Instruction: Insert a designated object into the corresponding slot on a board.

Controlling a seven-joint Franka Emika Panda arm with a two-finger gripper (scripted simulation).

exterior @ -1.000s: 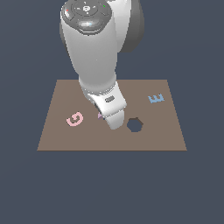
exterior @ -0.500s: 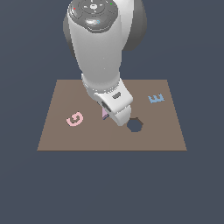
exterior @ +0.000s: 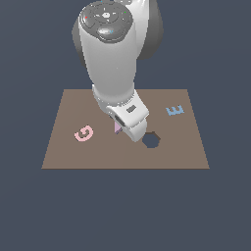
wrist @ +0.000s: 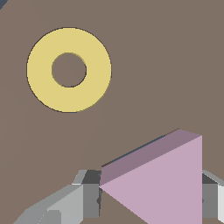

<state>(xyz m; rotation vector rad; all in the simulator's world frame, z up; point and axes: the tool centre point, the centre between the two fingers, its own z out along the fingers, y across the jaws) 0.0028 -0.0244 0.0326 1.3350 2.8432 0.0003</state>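
The lilac-purple triangular piece (wrist: pixel 162 183) sits between my gripper's (wrist: pixel 148 199) two grey fingers (wrist: pixel 87 197), which are shut on its sides. It hangs just over the brown board (wrist: pixel 166 65). In the exterior view only a sliver of the piece (exterior: pixel 117 128) shows under the white hand (exterior: pixel 130 117), near the middle of the board (exterior: pixel 63 152). The triangular slot is hidden by the arm and the piece. A thin dark edge runs along the piece's far side in the wrist view.
A dark hexagonal cut-out (exterior: pixel 151 140) lies just to the exterior view's right of the hand. A pink G (exterior: pixel 84 133) lies toward the left and a blue E (exterior: pixel 175 110) toward the right. A flat yellow ring (wrist: pixel 68 70) lies on the board near the piece.
The hand has shifted a little toward the exterior view's right with the purple piece still held, ending closer to the hexagonal cut-out.
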